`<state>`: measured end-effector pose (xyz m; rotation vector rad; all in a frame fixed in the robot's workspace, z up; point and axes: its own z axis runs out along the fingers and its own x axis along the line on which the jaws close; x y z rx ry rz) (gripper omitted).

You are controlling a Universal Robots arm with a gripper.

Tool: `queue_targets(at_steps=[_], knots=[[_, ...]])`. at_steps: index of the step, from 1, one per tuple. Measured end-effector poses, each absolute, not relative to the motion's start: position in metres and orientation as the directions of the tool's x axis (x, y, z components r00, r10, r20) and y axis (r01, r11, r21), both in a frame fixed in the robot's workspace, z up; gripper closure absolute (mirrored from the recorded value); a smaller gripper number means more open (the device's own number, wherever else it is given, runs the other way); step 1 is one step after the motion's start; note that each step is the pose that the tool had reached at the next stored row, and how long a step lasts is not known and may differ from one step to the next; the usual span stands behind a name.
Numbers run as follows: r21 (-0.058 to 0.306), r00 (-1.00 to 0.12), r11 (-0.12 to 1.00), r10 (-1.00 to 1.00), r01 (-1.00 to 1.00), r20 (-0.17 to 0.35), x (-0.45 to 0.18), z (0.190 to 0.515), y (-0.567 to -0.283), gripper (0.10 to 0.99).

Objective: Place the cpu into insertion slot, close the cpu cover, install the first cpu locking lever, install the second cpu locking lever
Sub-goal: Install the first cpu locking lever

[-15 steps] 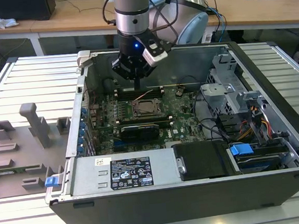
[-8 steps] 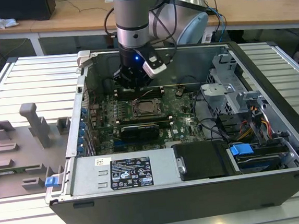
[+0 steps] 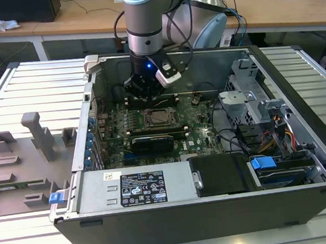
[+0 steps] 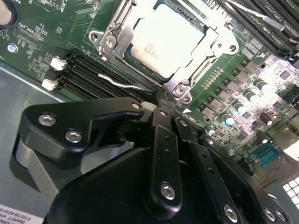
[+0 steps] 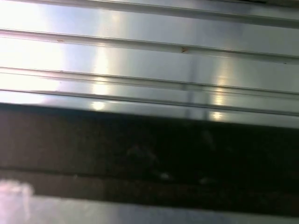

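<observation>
Second wrist view: one cpu point(image 4: 163, 39) sits in the one insertion slot point(image 4: 108, 43), under the one closed cpu cover point(image 4: 209, 43). One gripper point(image 4: 161, 100), fingers pinched together, touches one thin lever point(image 4: 124, 84) beside it.

Arm point(image 3: 148, 15): silver-grey tube w/ pale blue joint cap, black cables. Tool point(image 4: 163, 109): matte black linkage fingers w/ silver screw heads.

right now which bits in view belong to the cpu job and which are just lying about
Part of the job:
- cpu, seated in the insertion slot
- cpu cover around it
- locking lever beside the socket
- claw, close to the socket corner

Lying about:
- power supply
- grey fixture blocks
- blue drive latch
</observation>
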<state>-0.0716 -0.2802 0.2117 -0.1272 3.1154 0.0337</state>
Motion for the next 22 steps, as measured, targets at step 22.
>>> queue_targets(at_steps=[22], knots=[[0.025, -1.0, 0.999, -0.027, -0.028, -0.011, -0.044, 0.202, -0.281, 0.98]])
